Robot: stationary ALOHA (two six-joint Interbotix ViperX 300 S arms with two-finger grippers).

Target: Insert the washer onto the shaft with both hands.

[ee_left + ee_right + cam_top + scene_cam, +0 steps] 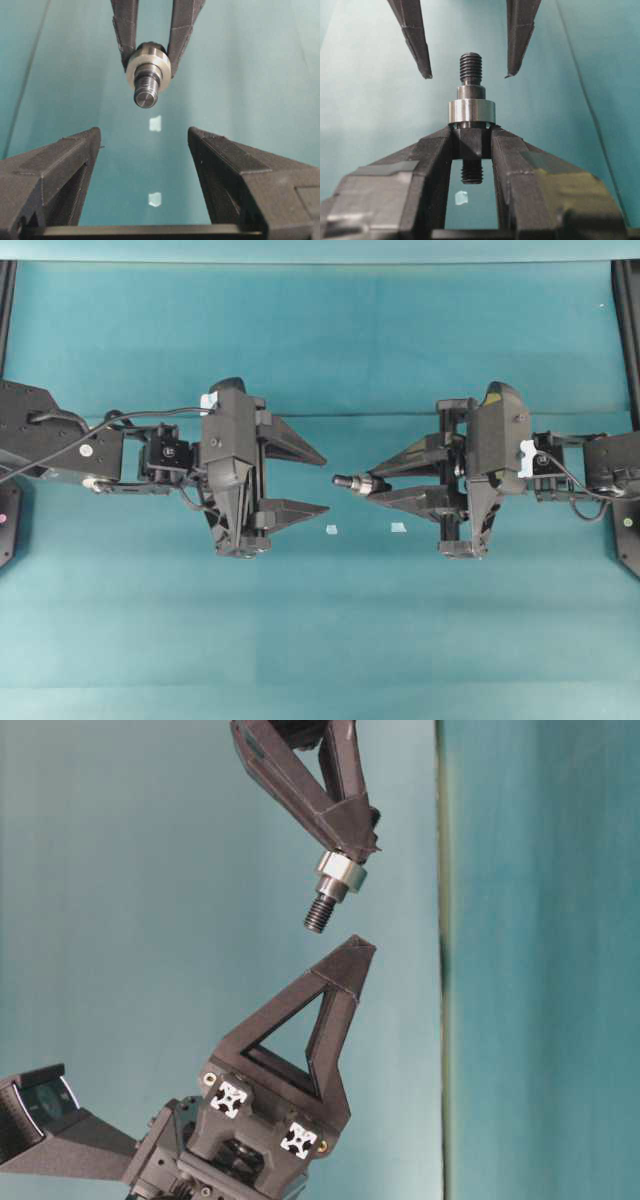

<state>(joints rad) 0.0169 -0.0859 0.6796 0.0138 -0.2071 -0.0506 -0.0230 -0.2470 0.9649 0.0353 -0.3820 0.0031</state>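
Two black robot arms face each other above a teal bench (320, 640), seen from overhead, table level and both wrist cams.

The right gripper (366, 484) comes in from the right of the overhead view, jaws clenched on the shaft (352, 482), a short dark threaded pin held level with its free end pointing toward the left arm. In the right wrist cam the jaws pinch the shaft (470, 135) at a dark section just below the washer. The washer (471, 111), a silvery ring, is already seated around the shaft, w/ the threaded tip sticking out past it. From the left wrist cam the washer (148, 70) shows as a bright ring around the dark thread end.

The left gripper (325, 483) is released, jaws spread wide and holding nothing. Its fingertips sit near the shaft tip, one on each side, not touching.

Two small pale tape bits (332, 530) lie on the bench beneath the gap btw. the arms.
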